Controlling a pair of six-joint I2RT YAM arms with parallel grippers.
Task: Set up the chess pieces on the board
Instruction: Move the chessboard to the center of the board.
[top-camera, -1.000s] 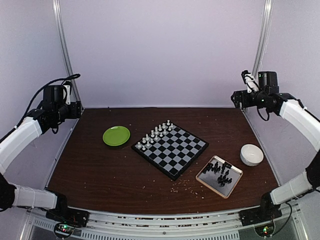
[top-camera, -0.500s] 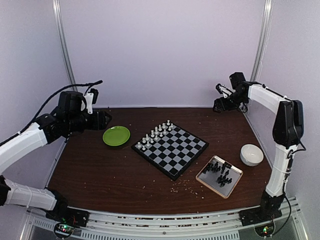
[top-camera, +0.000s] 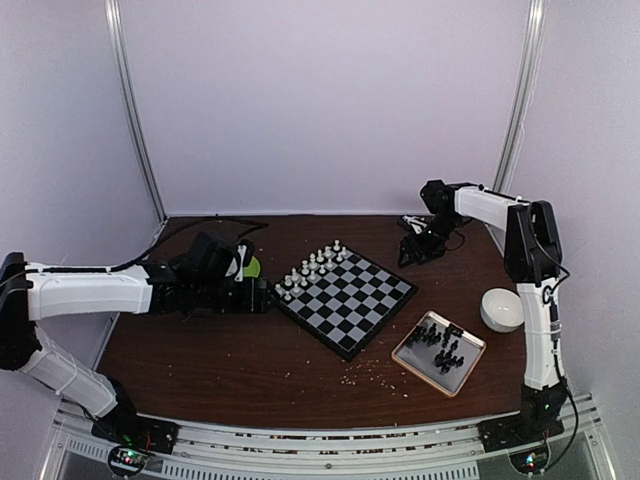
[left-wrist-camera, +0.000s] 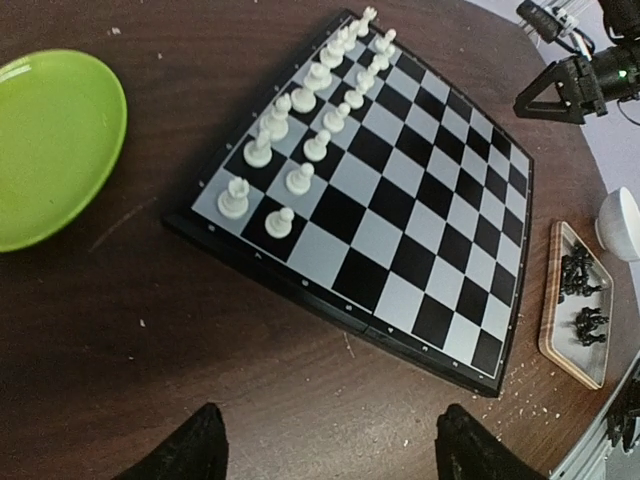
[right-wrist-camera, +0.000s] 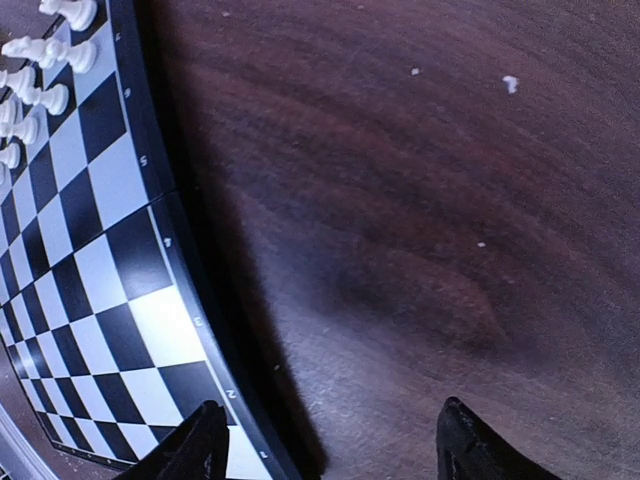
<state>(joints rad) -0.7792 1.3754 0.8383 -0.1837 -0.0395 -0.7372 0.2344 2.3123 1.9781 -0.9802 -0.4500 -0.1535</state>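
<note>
The board lies in the middle of the table, turned like a diamond. White chess pieces stand in two rows along its far left edge, also plain in the left wrist view. Black chess pieces lie together in a tan-rimmed tray. My left gripper hovers low beside the board's left corner, open and holding nothing. My right gripper hangs just beyond the board's far right edge, open and holding nothing.
A green plate sits left of the board, mostly hidden under my left arm in the top view. A white bowl stands right of the tray. Pale crumbs dot the table near the front.
Both arms have swung down from raised poses at the sides. The left reached across the plate to the board's left corner; the right dropped to the board's far right edge.
</note>
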